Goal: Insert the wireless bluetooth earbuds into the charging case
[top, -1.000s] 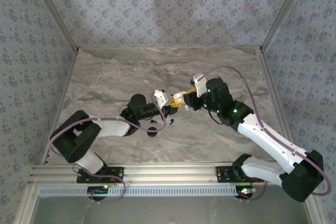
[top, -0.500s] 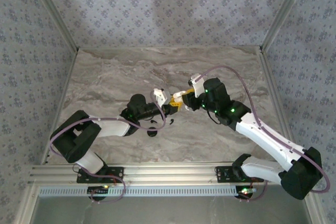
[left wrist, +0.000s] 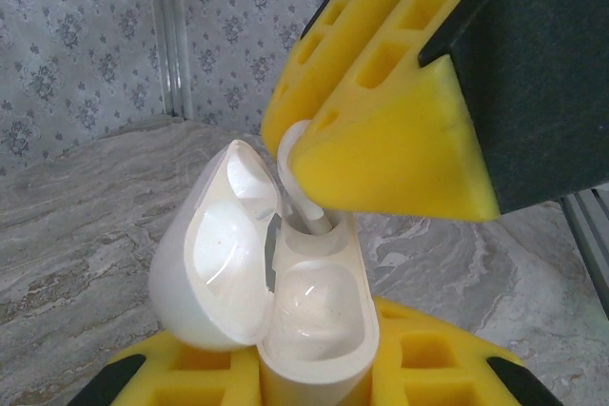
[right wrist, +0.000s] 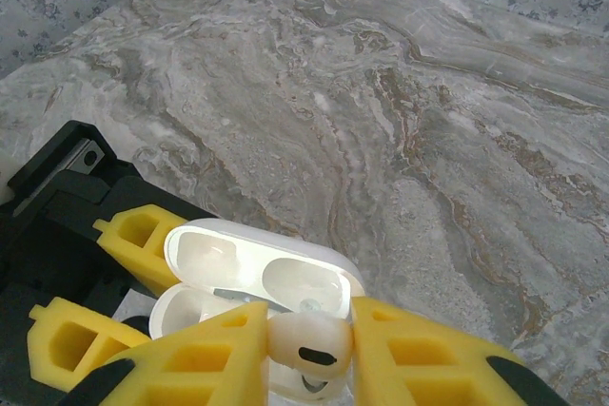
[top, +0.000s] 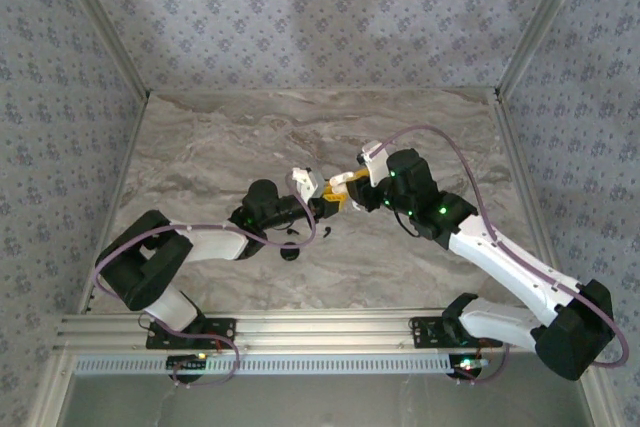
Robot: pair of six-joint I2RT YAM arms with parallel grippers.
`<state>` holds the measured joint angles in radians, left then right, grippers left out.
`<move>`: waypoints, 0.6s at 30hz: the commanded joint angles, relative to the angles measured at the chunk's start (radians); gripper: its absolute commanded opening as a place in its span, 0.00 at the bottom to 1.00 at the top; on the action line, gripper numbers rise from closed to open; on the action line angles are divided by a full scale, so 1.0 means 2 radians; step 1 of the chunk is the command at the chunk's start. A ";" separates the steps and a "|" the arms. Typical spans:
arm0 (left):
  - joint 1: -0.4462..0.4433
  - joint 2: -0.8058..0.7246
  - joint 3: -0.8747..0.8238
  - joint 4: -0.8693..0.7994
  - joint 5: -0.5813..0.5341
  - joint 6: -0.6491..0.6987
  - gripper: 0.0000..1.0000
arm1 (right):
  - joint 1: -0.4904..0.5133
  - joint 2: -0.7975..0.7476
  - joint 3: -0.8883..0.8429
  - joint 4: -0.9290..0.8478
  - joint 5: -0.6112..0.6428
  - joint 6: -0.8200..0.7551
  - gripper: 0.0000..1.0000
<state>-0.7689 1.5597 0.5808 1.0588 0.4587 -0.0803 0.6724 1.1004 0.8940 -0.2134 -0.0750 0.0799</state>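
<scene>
My left gripper (left wrist: 314, 382) is shut on the base of a white charging case (left wrist: 319, 330), held upright with its lid (left wrist: 214, 263) swung open to the left. My right gripper (right wrist: 306, 357) is shut on a white earbud (right wrist: 306, 344), not a black one, pinched by its bud end between yellow pads (right wrist: 419, 358). The earbud's stem (left wrist: 309, 208) reaches down into the case's far socket, while the near socket (left wrist: 319, 297) stands empty. In the top view both grippers, left (top: 318, 204) and right (top: 342, 190), meet above the middle of the table. A second earbud is hidden or out of view.
The marble table (top: 420, 137) is mostly bare around the grippers. Small dark bits (top: 290, 237) lie on it under the left forearm; I cannot tell what they are. Patterned walls and metal posts (top: 530, 27) close off the sides and back.
The right gripper has edged slightly left and back toward the case held by the left gripper. The left arm has hardly moved.
</scene>
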 commanded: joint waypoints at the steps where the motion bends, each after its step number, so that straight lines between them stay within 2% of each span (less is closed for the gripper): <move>1: -0.003 -0.008 0.013 0.036 -0.008 -0.004 0.16 | 0.005 -0.006 -0.005 -0.023 -0.014 -0.010 0.27; 9: -0.003 -0.010 0.011 0.028 -0.008 0.001 0.16 | 0.002 -0.008 0.003 -0.022 -0.033 -0.003 0.40; 18: -0.002 -0.017 0.009 0.009 -0.014 0.014 0.16 | -0.027 -0.019 0.028 -0.022 -0.100 0.025 0.57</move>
<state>-0.7689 1.5593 0.5808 1.0580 0.4400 -0.0711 0.6441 1.0931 0.9005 -0.2516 -0.2035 0.0956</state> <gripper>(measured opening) 0.209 0.557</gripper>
